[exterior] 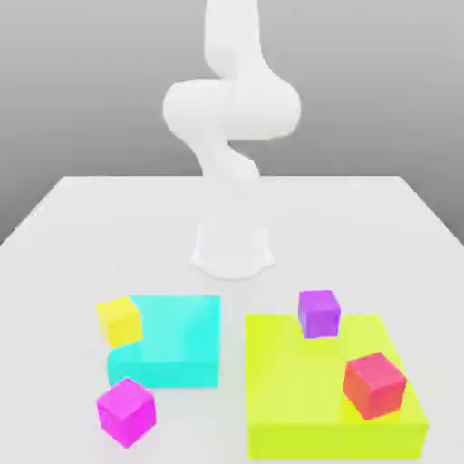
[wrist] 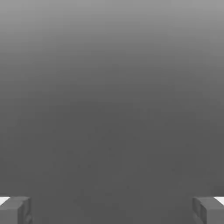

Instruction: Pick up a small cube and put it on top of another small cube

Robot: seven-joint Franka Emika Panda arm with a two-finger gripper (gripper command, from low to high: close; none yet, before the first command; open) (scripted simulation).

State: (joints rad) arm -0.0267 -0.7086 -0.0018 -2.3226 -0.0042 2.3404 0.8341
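White counter (exterior: pixel 82 236) under a plain grey backdrop, and the white arm (exterior: pixel 231 109) rises from its round base (exterior: pixel 232 249) at the middle of the surface, bending up and out of the top of the exterior view. Down at the near edge, the small cube (exterior: pixel 126 411), bright magenta-pink, sits directly on the counter at the exterior view's left, just in front of the cyan block (exterior: pixel 177 349) and clear of it by a narrow gap. A yellow cube (exterior: pixel 120 321) rests on top of the cyan block, at its left edge. Over on the exterior view's right lies a wide lime-green slab (exterior: pixel 308 399), low and flat. On its far edge stands a violet-purple cube (exterior: pixel 319 313), and nearer its right side a red cube (exterior: pixel 373 384) sits on top. From the hand view, the pincer (wrist: pixel 112 210) shows two grey fingertips (wrist: pixel 15 210), one at each edge of the picture, spread as wide apart as they go, with nothing between them but grey background. It has hold of nothing.
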